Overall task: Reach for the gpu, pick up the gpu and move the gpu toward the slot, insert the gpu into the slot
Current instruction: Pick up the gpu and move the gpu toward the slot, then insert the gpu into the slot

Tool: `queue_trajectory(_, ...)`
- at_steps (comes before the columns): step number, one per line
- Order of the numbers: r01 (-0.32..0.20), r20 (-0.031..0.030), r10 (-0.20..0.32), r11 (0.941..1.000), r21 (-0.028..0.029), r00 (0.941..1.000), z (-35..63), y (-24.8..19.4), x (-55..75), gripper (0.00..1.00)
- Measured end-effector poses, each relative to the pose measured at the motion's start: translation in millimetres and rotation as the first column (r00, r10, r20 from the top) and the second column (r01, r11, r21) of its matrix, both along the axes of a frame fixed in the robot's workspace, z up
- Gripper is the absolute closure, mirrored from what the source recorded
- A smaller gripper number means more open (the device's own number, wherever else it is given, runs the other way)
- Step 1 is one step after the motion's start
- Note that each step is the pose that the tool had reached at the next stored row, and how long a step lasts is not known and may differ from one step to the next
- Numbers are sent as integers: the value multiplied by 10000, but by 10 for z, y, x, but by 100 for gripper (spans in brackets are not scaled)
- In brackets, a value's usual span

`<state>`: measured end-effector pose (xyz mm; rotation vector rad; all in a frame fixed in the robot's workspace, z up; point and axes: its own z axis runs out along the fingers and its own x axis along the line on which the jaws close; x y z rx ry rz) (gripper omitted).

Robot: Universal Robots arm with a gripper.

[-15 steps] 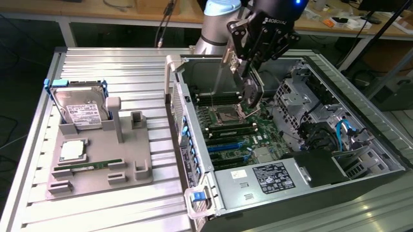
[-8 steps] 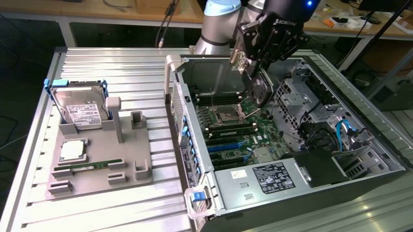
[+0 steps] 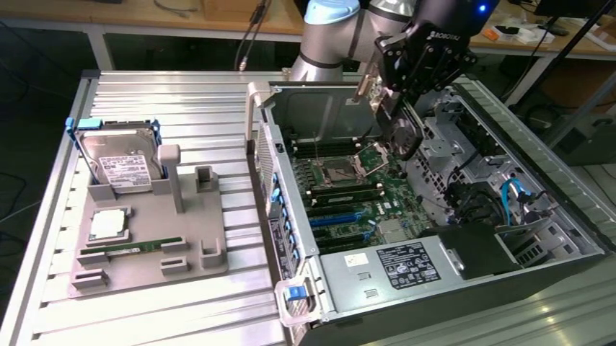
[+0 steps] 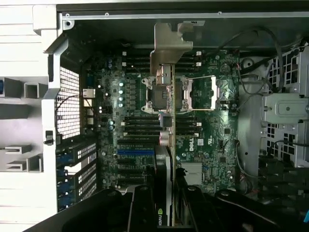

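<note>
Wooden benches are seen in the background, and on the ribbed metal tabletop an open computer case is laid on its side, its motherboard exposed. The gripper is held above the case, and its fingers are drawn in tight on the two faces of the gpu — nothing else is gripped. The card is carried on edge in the air, clear of the board, over the processor socket near the middle of the motherboard. The slot is found apart from it, nearer the board's edge that meets the perforated rear wall of the case, and nothing is seated in it.

Several risks can be judged from this. The card is not lined up with the slot: in the wrist view its edge appears to run across the blue strip rather than along it, so a descent made without correction would set the contacts onto the socket frame or the black memory slots. The silver end bracket could be caught on the rear wall if it is brought in too low. A small tilt in the grip would be enough for one corner to bind — force applied then could bend the card or chip the connector. Loose cables at the exterior view's right could be snagged by the arm.
</note>
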<state>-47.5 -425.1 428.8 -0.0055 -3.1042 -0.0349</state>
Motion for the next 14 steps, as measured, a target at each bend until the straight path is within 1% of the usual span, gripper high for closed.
queue_trajectory(10,-50,0,50,10000,0,10000,0,0,3,73)
queue_trajectory(11,-397,0,397,9992,1,9992,-1,0,3,73)
queue_trajectory(12,-557,0,557,9984,0,9984,0,0,3,73)
queue_trajectory(13,-840,0,840,9965,0,9965,0,0,3,73)
queue_trajectory(14,-1165,0,1165,9932,0,9932,-1,0,3,73)
